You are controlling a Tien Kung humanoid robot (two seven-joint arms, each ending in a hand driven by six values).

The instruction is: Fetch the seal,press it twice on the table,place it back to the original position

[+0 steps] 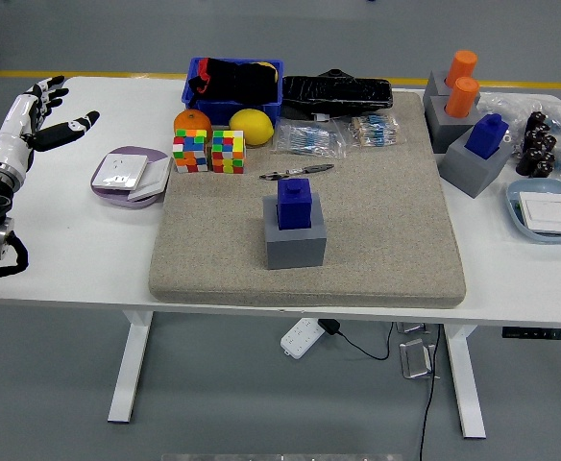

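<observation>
A blue seal (294,202) stands upright in a grey block holder (295,236) near the middle of the beige mat (377,221). My left hand (45,120) hovers over the table's far left with its fingers spread, holding nothing, well away from the seal. The right arm is out of the picture. A second blue seal (487,135) sits in a grey holder at the right, beside two orange seals (462,83).
Behind the mat's left corner lie two colour cubes (209,151), an orange (192,122), a lemon (252,126) and a blue bin (232,86). A purple dish (127,174) sits left of the mat, a pen (297,173) behind the seal, a blue plate (548,209) at the right.
</observation>
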